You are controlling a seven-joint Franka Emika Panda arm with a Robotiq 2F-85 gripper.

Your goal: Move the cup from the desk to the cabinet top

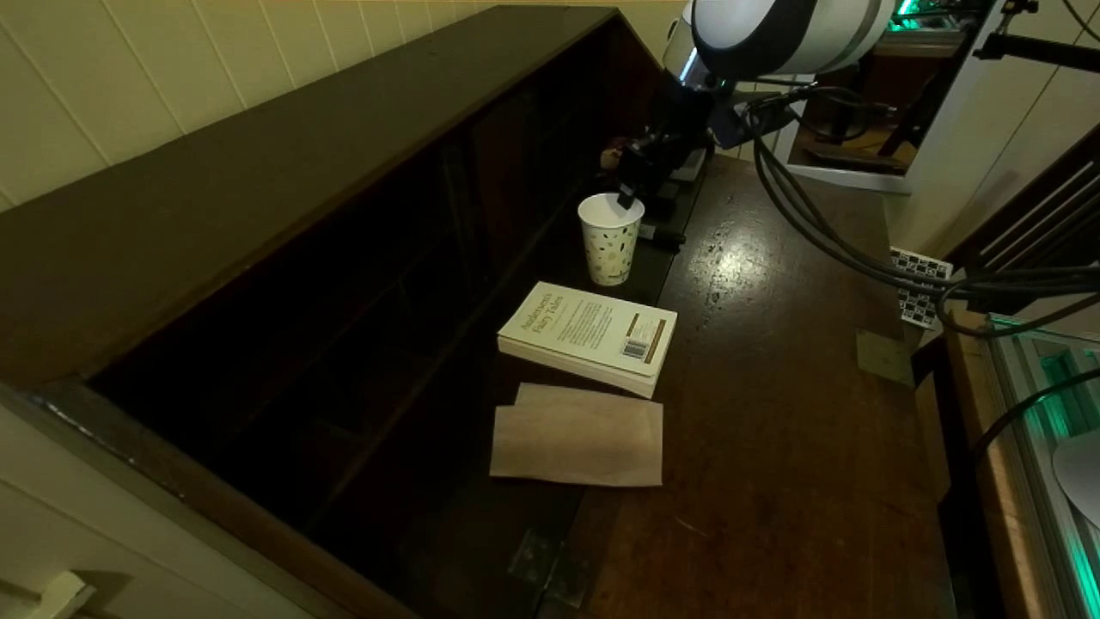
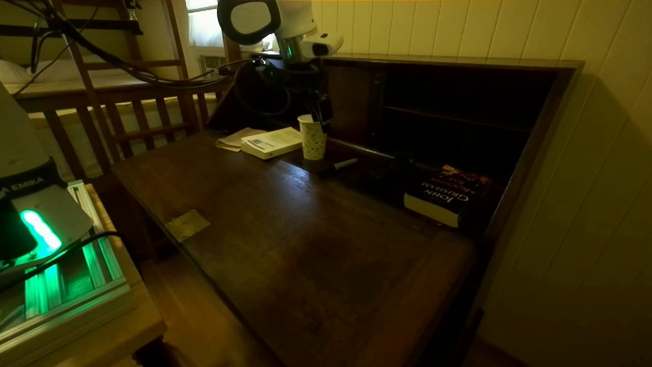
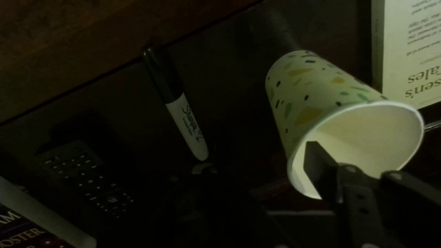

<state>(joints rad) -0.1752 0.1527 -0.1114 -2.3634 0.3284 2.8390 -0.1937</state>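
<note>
The white cup with coloured flecks stands upright on the dark brown desk in both exterior views [image 1: 610,251] [image 2: 312,143]; the wrist view shows its side and open mouth [image 3: 310,86]. The desk [image 1: 773,430] also shows in an exterior view [image 2: 305,229]. My gripper [image 3: 259,161] is open, with one finger at the cup's mouth inside the rim and the other, very dark, outside the cup. In both exterior views the gripper [image 1: 629,191] [image 2: 321,116] is at the cup's rim. The cabinet top [image 1: 344,137] runs along the wall, above the desk [image 2: 448,62].
A pale book [image 1: 584,335] lies beside the cup, with brown folded paper [image 1: 577,440] past it. A marker [image 3: 186,120] and a dark remote [image 3: 89,175] lie on the cup's other side, near a dark thick book [image 2: 443,199]. Dark shelves [image 1: 387,275] rise behind.
</note>
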